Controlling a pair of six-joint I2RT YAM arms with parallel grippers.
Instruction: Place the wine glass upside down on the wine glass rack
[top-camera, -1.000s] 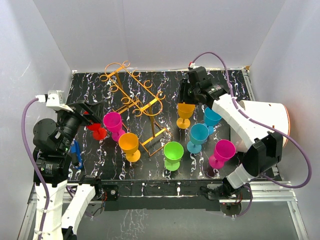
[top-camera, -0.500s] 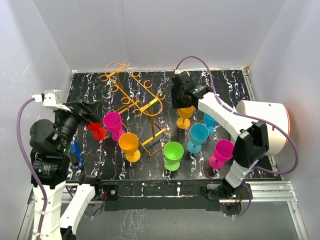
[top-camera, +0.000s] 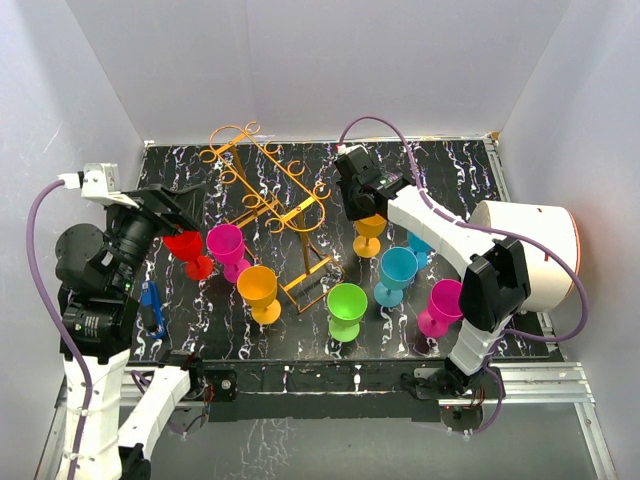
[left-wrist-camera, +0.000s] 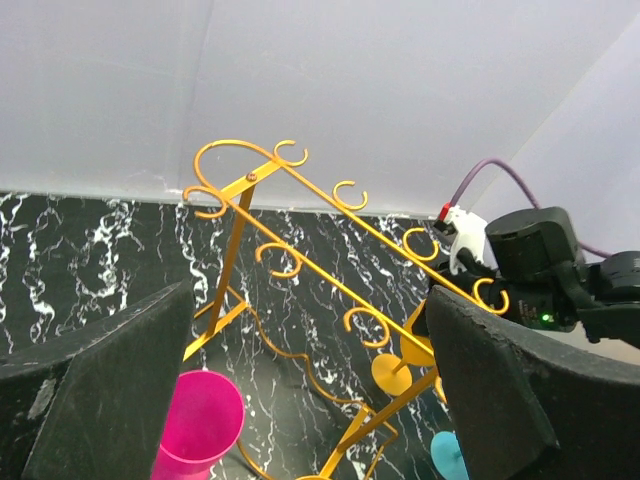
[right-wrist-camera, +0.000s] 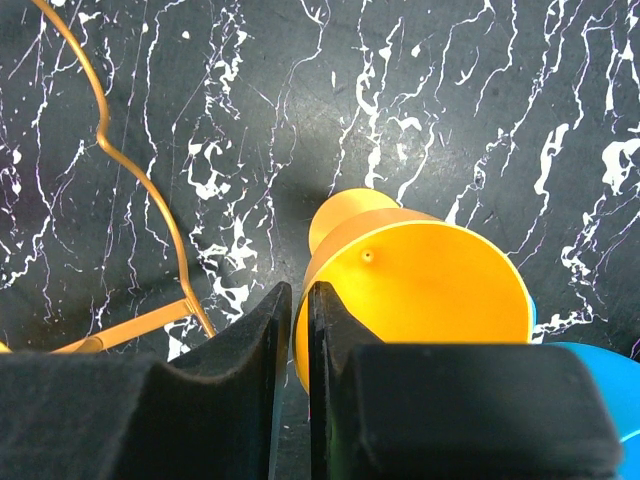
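The golden-orange wire wine glass rack (top-camera: 270, 200) stands at the back left of the black marbled table; it also fills the left wrist view (left-wrist-camera: 300, 270). An orange wine glass (top-camera: 370, 228) stands upright just right of the rack. My right gripper (top-camera: 358, 205) is above it, shut on its rim: in the right wrist view one finger is inside and one outside the bowl (right-wrist-camera: 420, 290), with the gripper (right-wrist-camera: 295, 300) at the bowl's left edge. My left gripper (top-camera: 185, 210) is open and empty at the left, above a red glass (top-camera: 188, 250), facing the rack (left-wrist-camera: 308, 300).
Other upright glasses stand on the table: pink (top-camera: 226, 245), a second orange (top-camera: 258, 288), green (top-camera: 346, 305), two teal (top-camera: 397, 270), magenta (top-camera: 445, 303). A white cylinder (top-camera: 530, 250) lies at the right edge. White walls close in the table.
My right gripper has turned and come down and now sits on the orange glass's left rim. The left arm has risen slightly, uncovering more of the red glass.
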